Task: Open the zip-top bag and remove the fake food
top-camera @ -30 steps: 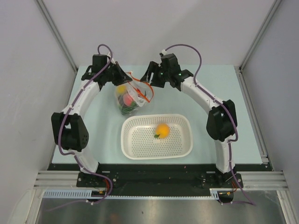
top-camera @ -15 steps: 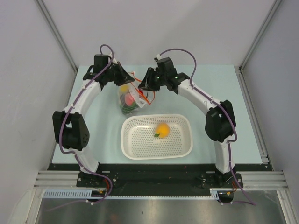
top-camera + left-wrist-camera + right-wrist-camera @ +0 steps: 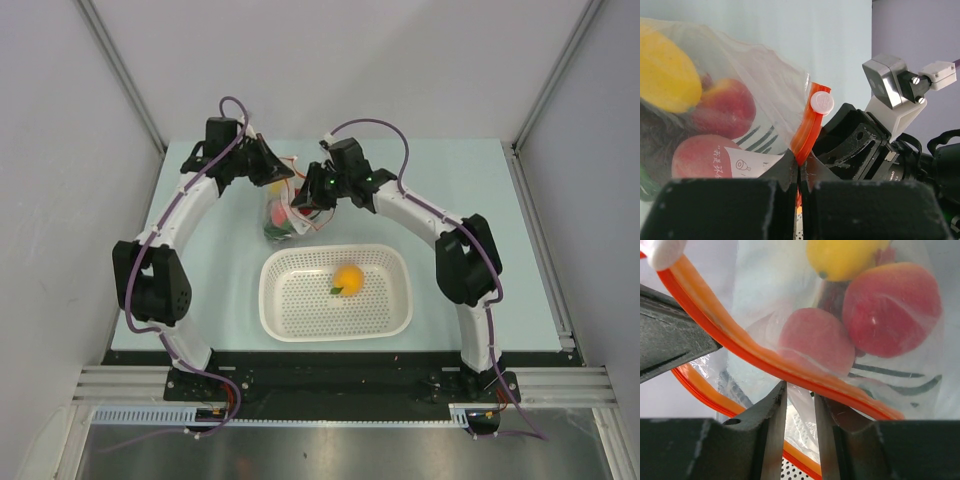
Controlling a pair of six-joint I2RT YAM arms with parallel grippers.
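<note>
The left arm bends inward over the far counter (image 3: 230, 300), its left claw (image 3: 799, 172) pressed together on the red-orange strip of the zip-top bag (image 3: 283, 212), which sits between both claws with the fake food (image 3: 273, 215) inside, just behind the white basket (image 3: 300, 310). The right claw (image 3: 800, 396) has its fingers close around the bag's clear film; a real pinch cannot be told. Bare counter shows on both sides of the basket.

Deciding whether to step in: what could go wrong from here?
1. The right gripper straddles only thin film under the orange zip strip; it may slip off or tear the zip-top bag.
2. The left gripper pinches just the strip's edge; a hard pull could slip it free.
</note>
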